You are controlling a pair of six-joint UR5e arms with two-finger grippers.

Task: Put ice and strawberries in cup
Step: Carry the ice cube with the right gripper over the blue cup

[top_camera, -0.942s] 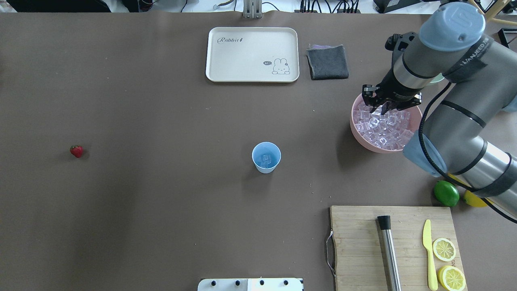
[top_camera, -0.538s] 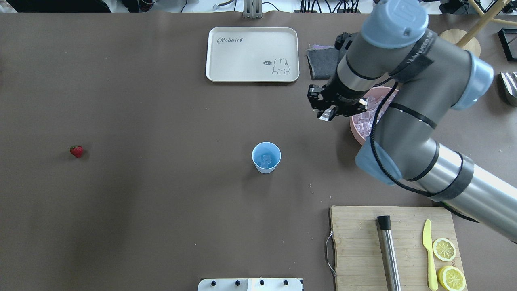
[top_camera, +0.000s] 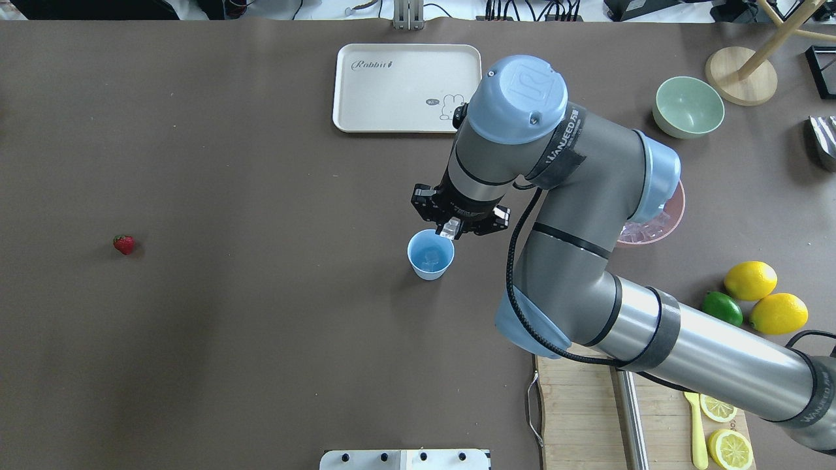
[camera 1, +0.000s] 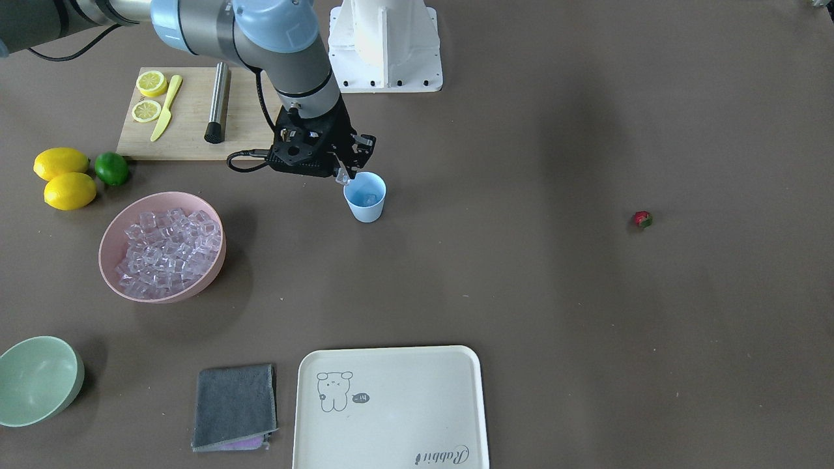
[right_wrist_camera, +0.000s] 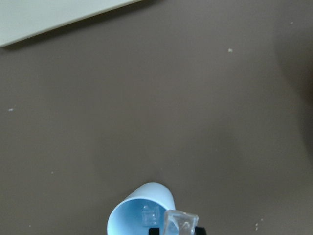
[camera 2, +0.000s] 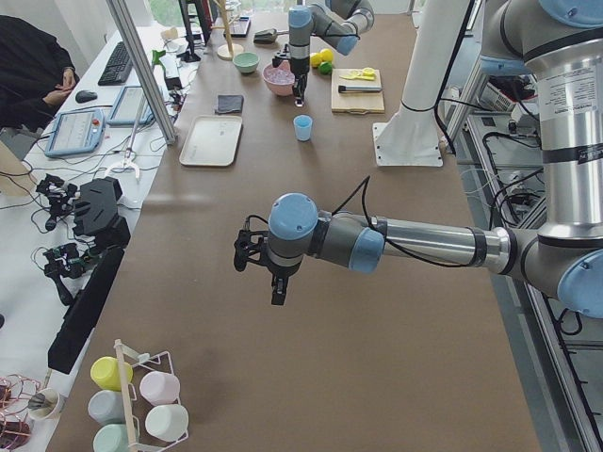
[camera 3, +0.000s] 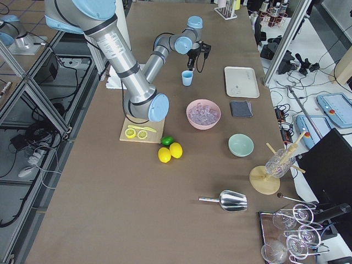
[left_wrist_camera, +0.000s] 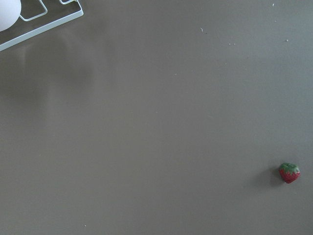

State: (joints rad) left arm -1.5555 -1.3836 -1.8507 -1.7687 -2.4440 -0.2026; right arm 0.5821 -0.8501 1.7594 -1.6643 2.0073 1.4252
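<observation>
Seen from overhead, the right arm (top_camera: 588, 150) hides most of the pink bowl (top_camera: 666, 234) of ice and part of the cutting board (top_camera: 575, 405). The right gripper (top_camera: 450, 229) pinches a clear ice cube (right_wrist_camera: 180, 223) just above the rim of the light-blue cup (top_camera: 430, 264), which holds another cube. The strawberry (top_camera: 123, 244) lies well apart from it. The left gripper (camera 2: 279, 290) shows only from the side; its jaws cannot be judged.

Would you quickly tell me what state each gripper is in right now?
Right gripper: shut on an ice cube, by the cup rim.
Left gripper: seen only in the left side view; cannot tell.
</observation>
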